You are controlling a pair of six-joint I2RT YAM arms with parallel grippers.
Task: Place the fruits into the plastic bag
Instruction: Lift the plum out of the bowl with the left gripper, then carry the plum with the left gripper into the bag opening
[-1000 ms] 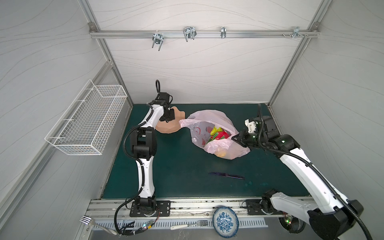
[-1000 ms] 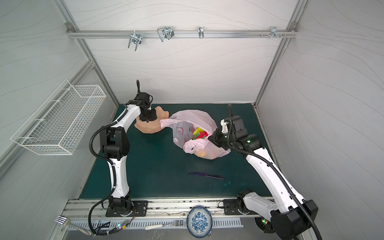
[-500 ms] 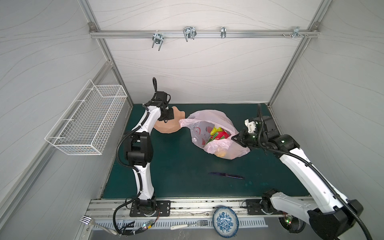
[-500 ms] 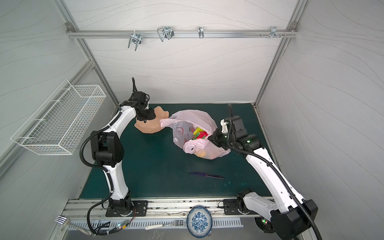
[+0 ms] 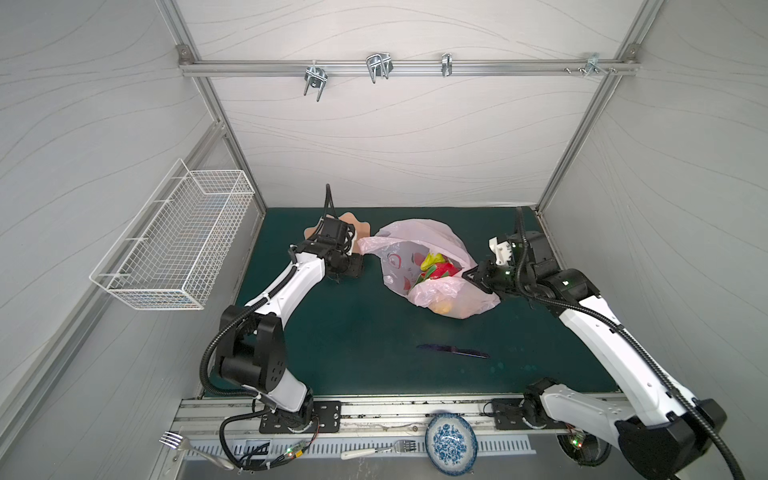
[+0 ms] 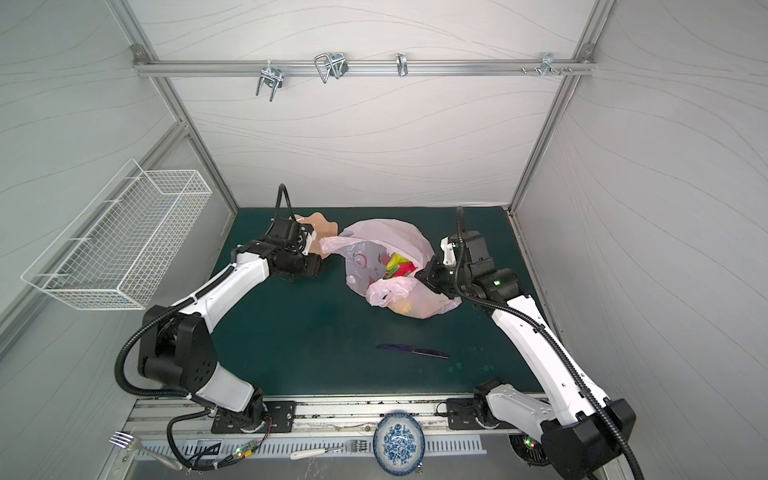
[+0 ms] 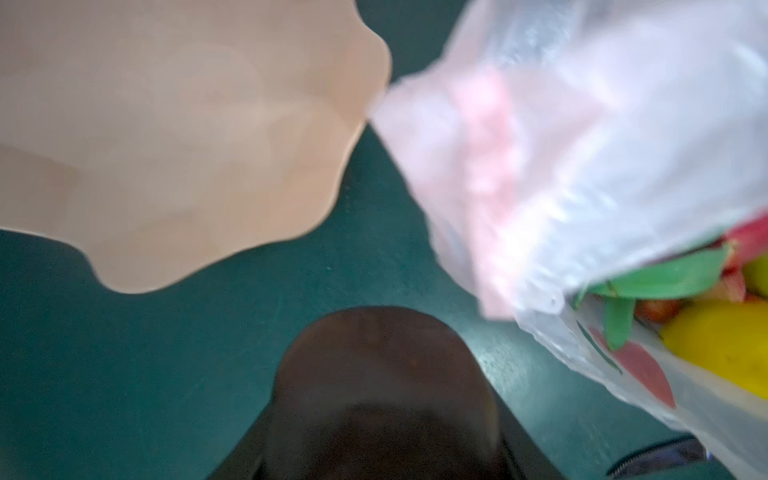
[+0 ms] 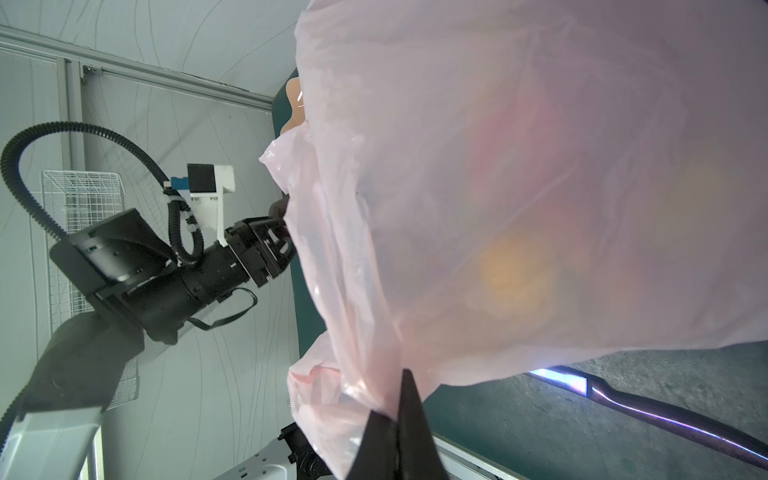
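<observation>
Quick headcount: one plastic bag (image 5: 419,241), one peach scalloped bowl (image 5: 362,226) at its 10 o'clock, one dark knife (image 5: 453,351) around 5 o'clock on the bench (image 5: 353,332), and one wire basket (image 5: 174,249) out at 9. Past the 6 o'clock edge sat two forks, one bare steel (image 5: 178,442) and one white-handled (image 5: 382,449), plus one blue-patterned plate (image 5: 451,442). There were two arms, left (image 5: 291,286) and right (image 5: 594,328). Fruits: I could count three in the bag, a yellow fruit (image 5: 430,262), a dragon fruit (image 5: 444,271) and an orange-ish fruit (image 5: 442,306) behind the plastic. One dark brown round fruit (image 7: 374,374) was outside. Anything deeper was too buried to count.

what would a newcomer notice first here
The pale pink plastic bag sits in the middle of the green mat, with bright fruits showing in its mouth. The right claw is pinched on the bag's rim, and the left claw holds a dark brown fruit close to the peach bowl.
</observation>
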